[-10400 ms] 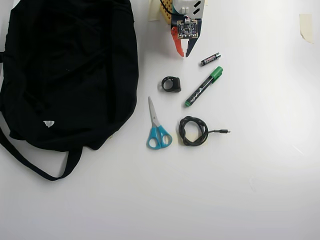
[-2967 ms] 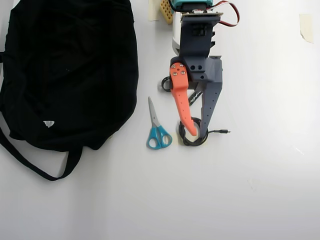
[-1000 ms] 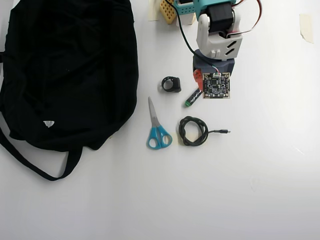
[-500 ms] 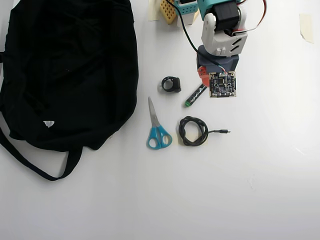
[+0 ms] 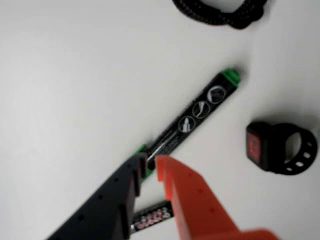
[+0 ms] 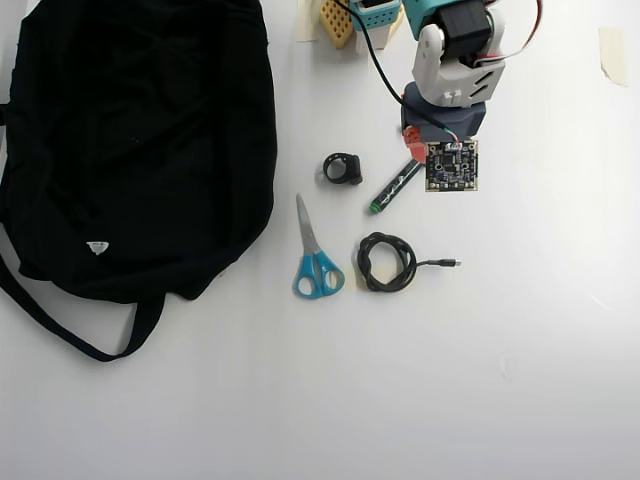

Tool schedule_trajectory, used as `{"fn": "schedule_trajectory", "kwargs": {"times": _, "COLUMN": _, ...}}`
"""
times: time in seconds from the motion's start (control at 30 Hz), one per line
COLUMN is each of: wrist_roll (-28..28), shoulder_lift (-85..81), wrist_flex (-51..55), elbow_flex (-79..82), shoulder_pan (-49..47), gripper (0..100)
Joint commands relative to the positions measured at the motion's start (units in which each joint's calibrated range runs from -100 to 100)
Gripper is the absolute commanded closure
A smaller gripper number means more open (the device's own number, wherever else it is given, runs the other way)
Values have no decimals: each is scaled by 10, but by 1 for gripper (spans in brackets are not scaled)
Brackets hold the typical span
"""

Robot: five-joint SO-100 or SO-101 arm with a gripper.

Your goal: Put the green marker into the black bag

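Teal-and-white arm [image 6: 452,45], orange and black end effector [image 5: 150,162] fingers

You've got no readable words here: the green marker [image 5: 192,122] shows three round white icons and fine white print too blurred to read, and the black bag [image 6: 130,140] carries a small white label, illegible.

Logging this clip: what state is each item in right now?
green marker: flat on the table, capped, cap end between the fingertips
gripper: nearly closed around the marker, grasp not confirmed
black bag: flat, apart from the marker
scissors: closed
cable: coiled
battery: flat beside the fingers
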Motion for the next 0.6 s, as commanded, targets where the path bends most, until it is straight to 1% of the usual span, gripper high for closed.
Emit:
{"fn": "schedule_trajectory", "kwargs": {"times": 0.0, "wrist_roll": -22, "shoulder_lift": -16, "wrist_flex": 3, "elbow_flex": -9, "shoulder_pan": -8, "gripper": 98}}
{"fn": "schedule_trajectory", "kwargs": {"times": 0.57, "wrist_roll": -125, "shoulder_lift": -14, "wrist_flex": 3, "elbow_flex": 10, "shoulder_pan": -65, "gripper": 98}}
